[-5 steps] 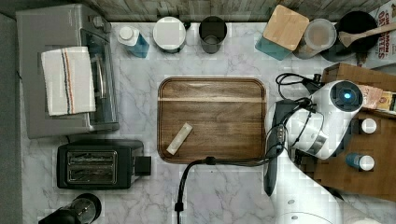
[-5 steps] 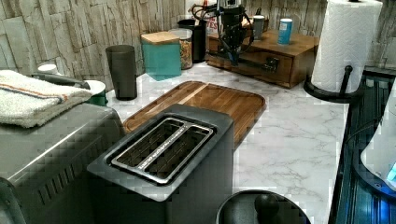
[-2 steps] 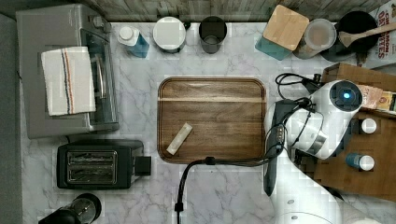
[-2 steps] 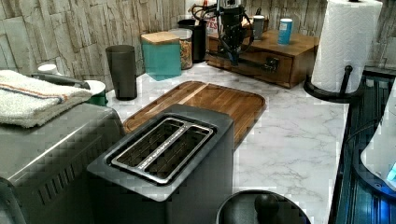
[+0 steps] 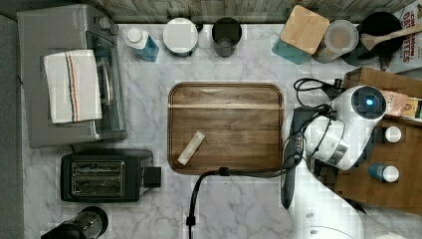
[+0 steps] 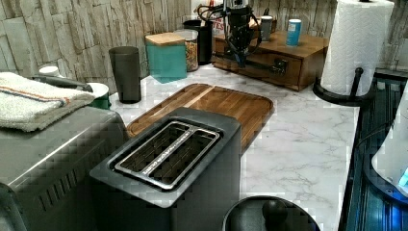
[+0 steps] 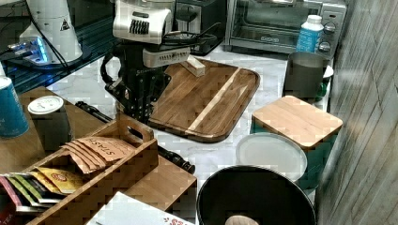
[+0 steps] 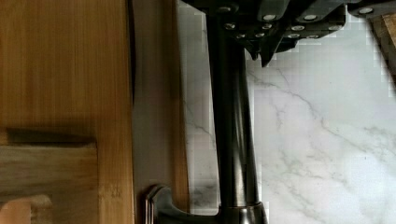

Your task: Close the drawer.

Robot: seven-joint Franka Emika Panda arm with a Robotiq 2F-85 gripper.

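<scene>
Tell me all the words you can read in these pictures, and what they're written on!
"STASH" on a tea packet in the wooden box, right view.
"TEA", part of a word, on a packet at the right view's lower left corner.
"ORIG...", cut off, on the box at the top view's upper right.
White bottle label: too blurred to read.
Triangle sign on the robot base: too small to read.

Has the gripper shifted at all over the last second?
No. In the top view the gripper sits just off the tray board's right edge, as before, at the drawer handle.
</scene>
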